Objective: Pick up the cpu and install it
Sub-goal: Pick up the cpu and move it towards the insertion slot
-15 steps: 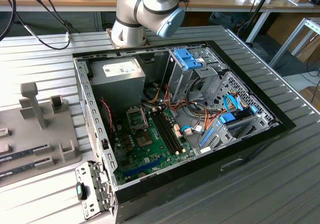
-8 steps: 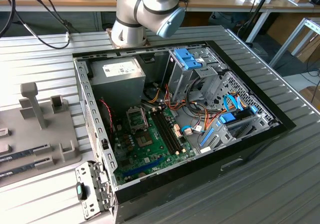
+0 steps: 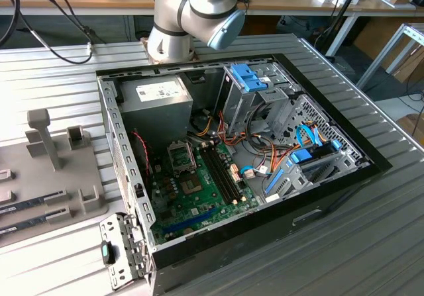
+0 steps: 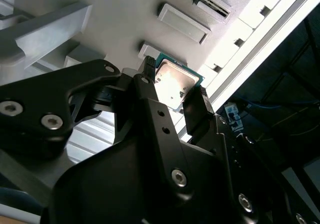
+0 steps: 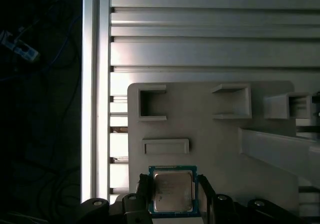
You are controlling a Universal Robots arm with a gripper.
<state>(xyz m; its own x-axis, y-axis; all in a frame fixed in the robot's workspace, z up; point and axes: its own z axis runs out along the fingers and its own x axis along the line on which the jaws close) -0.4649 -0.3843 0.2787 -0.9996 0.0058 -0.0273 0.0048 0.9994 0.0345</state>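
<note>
The cpu (image 5: 172,191) is a small square chip with a silvery top and a thin green rim; in both wrist views it sits between my black fingers. My gripper (image 5: 173,194) is shut on the cpu (image 4: 173,79), one finger (image 4: 146,79) on one edge and the other finger (image 4: 196,106) on the opposite edge. Behind the chip lies the grey fixture tray (image 5: 215,139) with its rectangular pockets. The chip hangs in the air above the tray. In the exterior view the open computer case (image 3: 232,157) shows the green motherboard (image 3: 199,193) and its empty socket (image 3: 182,155).
The arm's base (image 3: 192,11) stands behind the case. A grey power-supply box (image 3: 156,107), drive cages (image 3: 255,91) and bundled cables (image 3: 265,157) crowd the case. The tray (image 3: 59,170) with an upright post (image 3: 45,134) lies at the exterior view's left on the ribbed metal table (image 3: 371,243).
</note>
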